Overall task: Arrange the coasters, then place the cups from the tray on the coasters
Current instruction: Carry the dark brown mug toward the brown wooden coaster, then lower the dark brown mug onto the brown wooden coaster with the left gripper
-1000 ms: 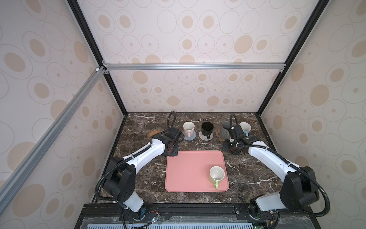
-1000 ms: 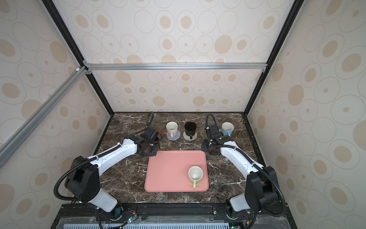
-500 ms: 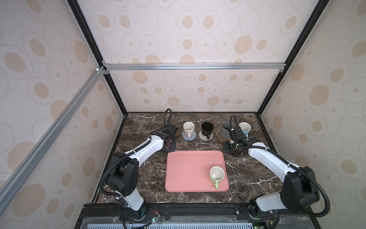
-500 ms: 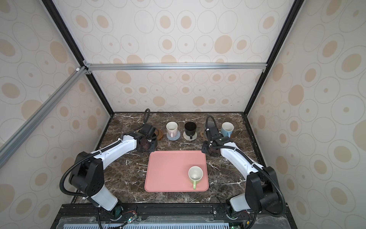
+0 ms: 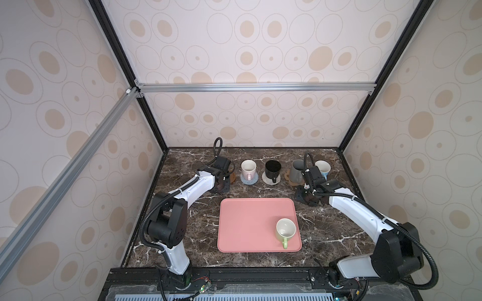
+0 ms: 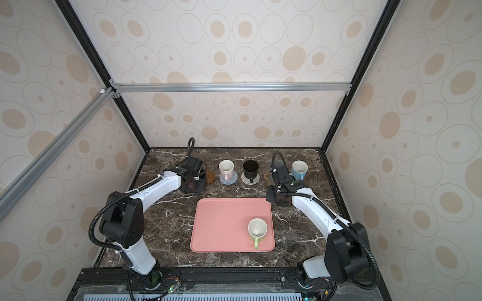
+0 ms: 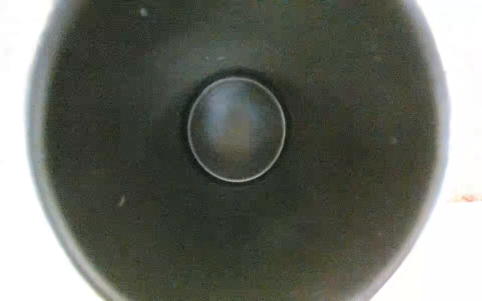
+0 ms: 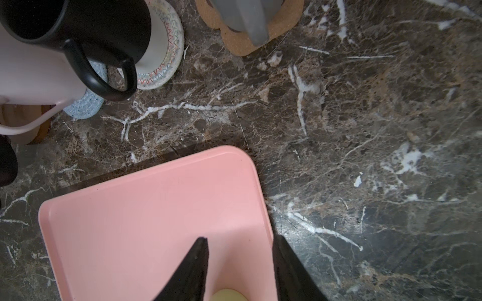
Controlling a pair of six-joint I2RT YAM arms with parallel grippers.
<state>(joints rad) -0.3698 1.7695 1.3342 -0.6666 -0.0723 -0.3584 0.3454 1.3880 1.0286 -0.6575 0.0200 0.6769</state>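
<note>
Over the last second my left gripper [image 5: 221, 182] has swung away from the far left corner of the tray [image 5: 245, 224] to the left end of the row at the back of the bench [image 5: 260, 191]. It is clamped tight on the black cup [image 7: 236, 130], whose dark inside fills my left wrist view. The brown coaster [image 5: 233, 177] shows just past the gripper, but I cannot tell whether the cup sits squarely on it or has touched down yet. My right gripper [image 8: 240, 238] has hardly moved: it hangs over the far right corner of the tray, jaws partly apart and empty. Along the row the pink cup [image 5: 247, 168], the other black cup [image 5: 273, 169], the grey cup [image 5: 297, 172] and the light blue cup [image 5: 322, 168] stand in place, each on a mat as far as I can see. Only the green cup [image 5: 285, 229] is left on the tray, near its right edge with its handle towards me. I judge this the fifth placement nearly done; next I should settle the cup, let go, and fetch the green one.
</note>
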